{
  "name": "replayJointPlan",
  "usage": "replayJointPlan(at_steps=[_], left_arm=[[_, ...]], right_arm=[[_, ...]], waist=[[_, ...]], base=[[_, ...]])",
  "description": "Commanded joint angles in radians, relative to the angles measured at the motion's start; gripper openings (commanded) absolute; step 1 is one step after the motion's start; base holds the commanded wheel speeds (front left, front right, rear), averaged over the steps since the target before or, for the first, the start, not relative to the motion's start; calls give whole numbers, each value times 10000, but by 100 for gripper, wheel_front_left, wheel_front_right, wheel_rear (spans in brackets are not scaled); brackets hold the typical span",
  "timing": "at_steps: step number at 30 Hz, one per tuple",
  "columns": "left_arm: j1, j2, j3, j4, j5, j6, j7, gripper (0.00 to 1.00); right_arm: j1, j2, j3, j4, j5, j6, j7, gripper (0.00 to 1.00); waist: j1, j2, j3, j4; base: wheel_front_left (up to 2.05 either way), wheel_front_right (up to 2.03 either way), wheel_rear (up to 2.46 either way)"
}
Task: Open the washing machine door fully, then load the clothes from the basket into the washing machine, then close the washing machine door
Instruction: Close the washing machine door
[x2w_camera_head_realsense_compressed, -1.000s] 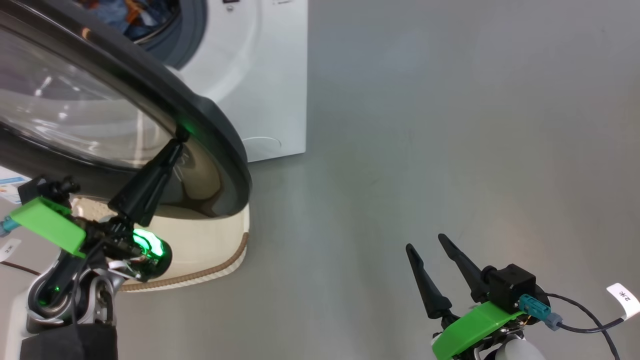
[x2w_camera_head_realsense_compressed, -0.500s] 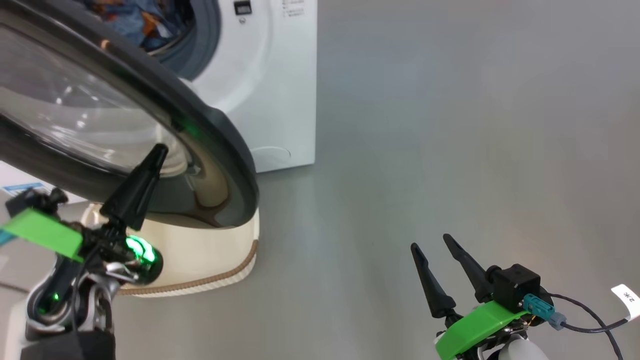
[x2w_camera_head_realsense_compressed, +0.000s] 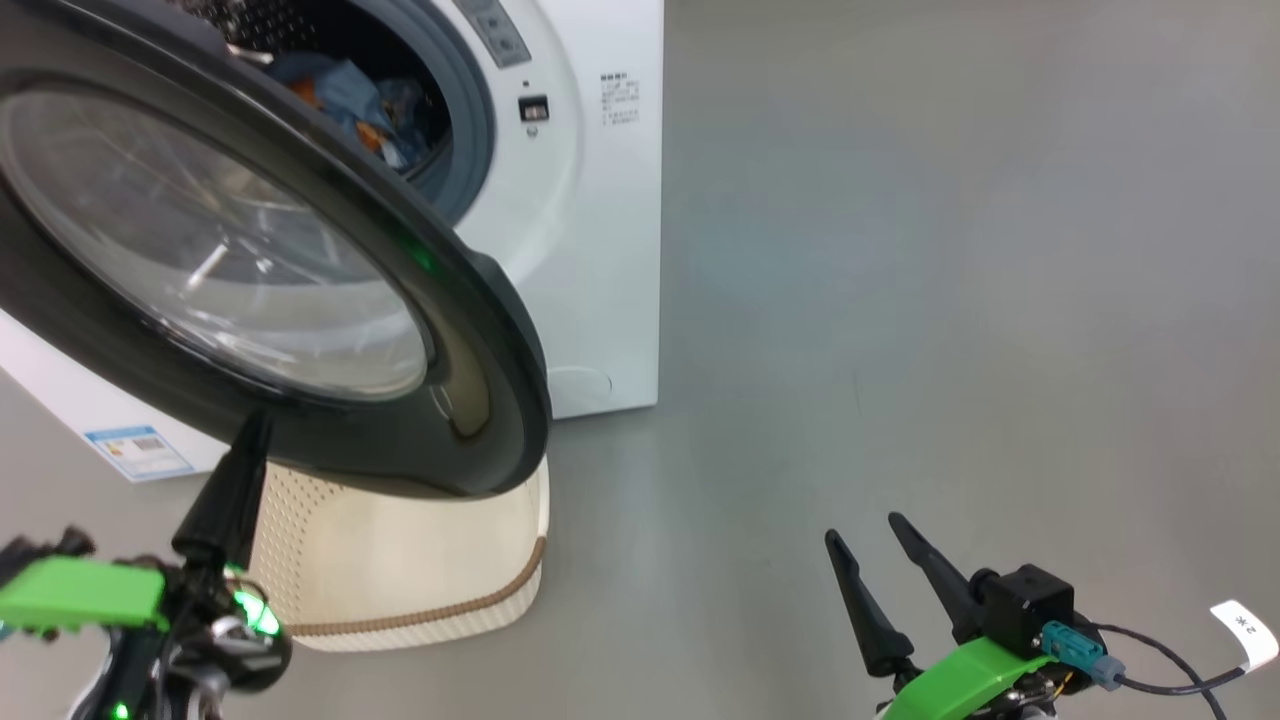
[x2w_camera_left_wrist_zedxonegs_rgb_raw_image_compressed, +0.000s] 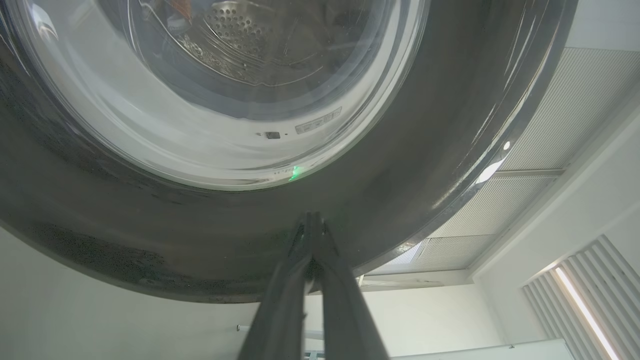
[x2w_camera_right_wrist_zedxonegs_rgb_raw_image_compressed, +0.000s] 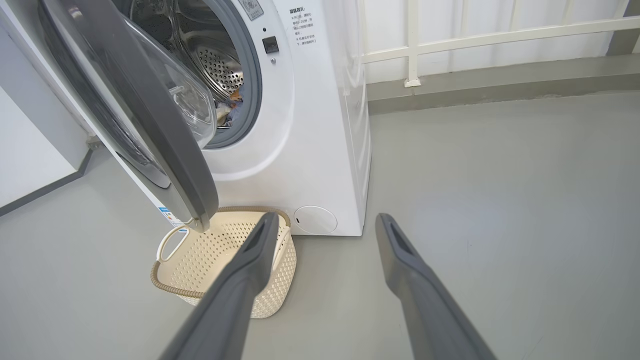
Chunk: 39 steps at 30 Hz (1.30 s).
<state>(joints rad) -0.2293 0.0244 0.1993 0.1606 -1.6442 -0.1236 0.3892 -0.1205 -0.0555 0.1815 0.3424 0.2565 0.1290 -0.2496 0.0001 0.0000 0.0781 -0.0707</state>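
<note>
The washing machine (x2w_camera_head_realsense_compressed: 590, 250) stands at the upper left with its door (x2w_camera_head_realsense_compressed: 470, 330) swung partway out over the basket (x2w_camera_head_realsense_compressed: 420, 580). Light-blue and orange clothes (x2w_camera_head_realsense_compressed: 365, 95) lie inside the drum. My left gripper (x2w_camera_head_realsense_compressed: 252, 432) is shut and empty, and it points level with its tip against the lower black rim of the door (x2w_camera_left_wrist_zedxonegs_rgb_raw_image_compressed: 400, 200). In the left wrist view the left gripper (x2w_camera_left_wrist_zedxonegs_rgb_raw_image_compressed: 312, 217) meets that rim below the glass bowl. My right gripper (x2w_camera_head_realsense_compressed: 865, 535) hangs open over bare floor to the right. In the right wrist view the right gripper (x2w_camera_right_wrist_zedxonegs_rgb_raw_image_compressed: 325, 222) frames the empty basket (x2w_camera_right_wrist_zedxonegs_rgb_raw_image_compressed: 225, 250) and the washing machine (x2w_camera_right_wrist_zedxonegs_rgb_raw_image_compressed: 320, 150).
Open grey floor (x2w_camera_head_realsense_compressed: 950, 300) stretches to the right of the machine. A white railing and wall (x2w_camera_right_wrist_zedxonegs_rgb_raw_image_compressed: 410, 45) run behind it. A cable with a white tag (x2w_camera_head_realsense_compressed: 1240, 625) trails from my right wrist. A blue sticker (x2w_camera_head_realsense_compressed: 140, 450) marks the machine's lower front.
The head view has shifted, and more of the drum and machine front shows. My left gripper's tip has moved across the door at about the same height. The right gripper stays open.
</note>
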Motion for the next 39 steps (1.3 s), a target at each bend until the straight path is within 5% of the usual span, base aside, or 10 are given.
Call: replayJointPlan(at_steps=[1,6,7,13,19,22,31,39], left_arm=[[3,258,309,-371,119,-70,-130,0],[685,268,266,-1423,918,-71,-1441,0],[853,440,31,-2224,1721,-71,-2159,100],[918,1041,-381,-2751,2836,-71,-3665,100],[1170,2252,-1337,-2574,5022,-71,-6141,100],[1178,2727,-1437,-2272,6442,-71,-6473,100],[1404,2611,-1078,-2067,11751,-71,-6506,100],[1922,2380,-1046,-1876,13741,-71,-6508,100]], right_arm=[[-34,53,227,-186,61,17,-122,100],[127,53,307,-180,-59,17,-122,100],[136,53,333,-216,-167,17,-122,100],[157,53,423,-221,-311,17,-122,100],[183,53,393,-258,-475,17,-122,100],[198,53,361,-305,-526,17,-122,100],[226,53,350,-379,-521,17,-122,100],[243,53,342,-454,-491,17,-122,100]], waist=[[-1,0,-235,29],[-1,0,-535,39],[-1,0,-608,40],[-1,0,-622,9],[-1,0,-634,-25],[-1,0,-622,-17],[-1,0,-590,-41],[-1,0,-509,-106]], base=[[0,0,0],[0,0,0],[0,0,0],[0,0,0],[0,0,0],[0,0,0],[0,0,0],[0,0,0]])
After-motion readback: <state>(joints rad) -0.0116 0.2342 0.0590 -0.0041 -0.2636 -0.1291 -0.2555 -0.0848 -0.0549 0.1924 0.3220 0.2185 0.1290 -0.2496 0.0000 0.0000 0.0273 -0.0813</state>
